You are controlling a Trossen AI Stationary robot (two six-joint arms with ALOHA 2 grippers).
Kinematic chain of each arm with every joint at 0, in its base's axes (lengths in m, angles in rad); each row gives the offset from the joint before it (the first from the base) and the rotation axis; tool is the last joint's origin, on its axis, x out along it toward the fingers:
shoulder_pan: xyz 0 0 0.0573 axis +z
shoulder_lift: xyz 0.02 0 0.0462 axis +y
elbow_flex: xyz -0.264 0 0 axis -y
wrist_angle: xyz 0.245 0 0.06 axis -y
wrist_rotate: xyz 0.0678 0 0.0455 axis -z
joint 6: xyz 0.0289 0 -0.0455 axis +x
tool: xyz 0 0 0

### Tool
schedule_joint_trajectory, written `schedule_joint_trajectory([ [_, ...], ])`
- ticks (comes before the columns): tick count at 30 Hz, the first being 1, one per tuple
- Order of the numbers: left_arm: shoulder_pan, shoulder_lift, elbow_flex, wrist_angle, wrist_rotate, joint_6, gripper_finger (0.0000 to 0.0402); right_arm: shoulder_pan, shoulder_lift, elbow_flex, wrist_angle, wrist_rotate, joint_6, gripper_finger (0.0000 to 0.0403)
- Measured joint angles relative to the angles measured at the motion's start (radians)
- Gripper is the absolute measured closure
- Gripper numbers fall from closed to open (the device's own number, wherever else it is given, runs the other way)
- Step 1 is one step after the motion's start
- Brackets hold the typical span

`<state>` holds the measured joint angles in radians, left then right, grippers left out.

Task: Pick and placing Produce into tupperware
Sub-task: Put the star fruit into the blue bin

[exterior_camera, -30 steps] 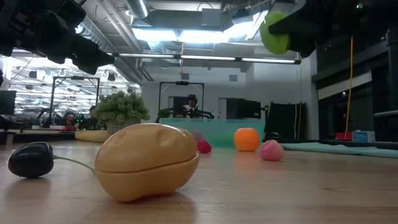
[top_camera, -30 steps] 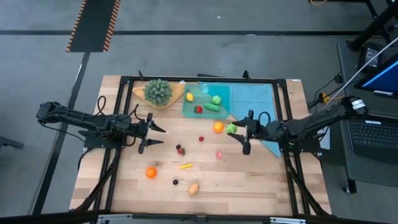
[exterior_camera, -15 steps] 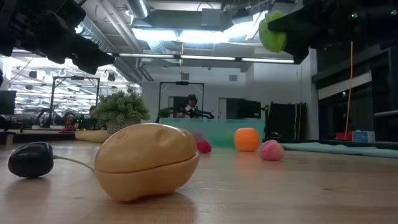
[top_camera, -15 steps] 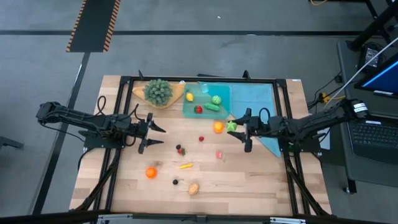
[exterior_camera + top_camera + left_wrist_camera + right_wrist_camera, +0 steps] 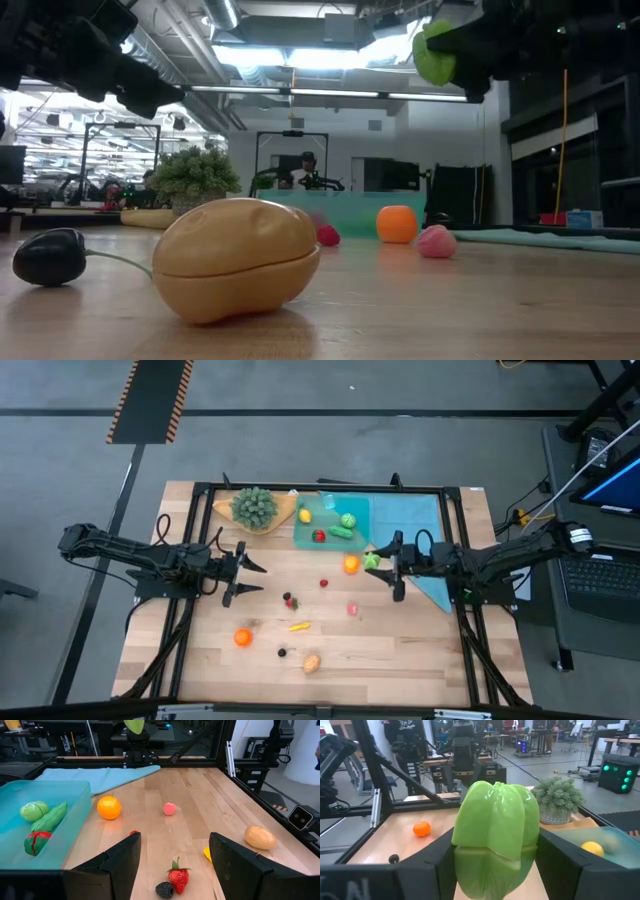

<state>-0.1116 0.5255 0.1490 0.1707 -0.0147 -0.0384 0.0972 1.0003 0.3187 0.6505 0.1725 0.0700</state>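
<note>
My right gripper (image 5: 381, 564) pinches a green pepper (image 5: 495, 837) between its fingers, raised above the table (image 5: 400, 650) just beside the orange (image 5: 351, 564) and near the corner of the teal container (image 5: 305, 532). The container already holds a lemon (image 5: 305, 515), a round green vegetable (image 5: 348, 519), a long green one (image 5: 50, 817) and a red one (image 5: 319, 536). My left gripper (image 5: 246, 575) hangs with fingers spread and nothing between them, over the table's left-middle, near the strawberry (image 5: 179, 876). A tan potato (image 5: 235, 258) lies at the near edge. I can read no writing or labels anywhere.
</note>
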Motion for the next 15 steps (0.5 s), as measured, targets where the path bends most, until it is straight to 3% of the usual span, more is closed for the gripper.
schedule_joint_trajectory([
  [8, 0.045, 0.0, 0.0, 0.028, -0.212, 0.03, 0.0173, -0.055, 0.114, 0.0, 0.132, 0.0, -0.001, 0.0187],
  [15, 0.16, 0.0, 0.0, 0.054, -0.236, 0.014, 0.0173, -0.122, 0.227, 0.02, 0.241, 0.0, -0.001, 0.0187],
])
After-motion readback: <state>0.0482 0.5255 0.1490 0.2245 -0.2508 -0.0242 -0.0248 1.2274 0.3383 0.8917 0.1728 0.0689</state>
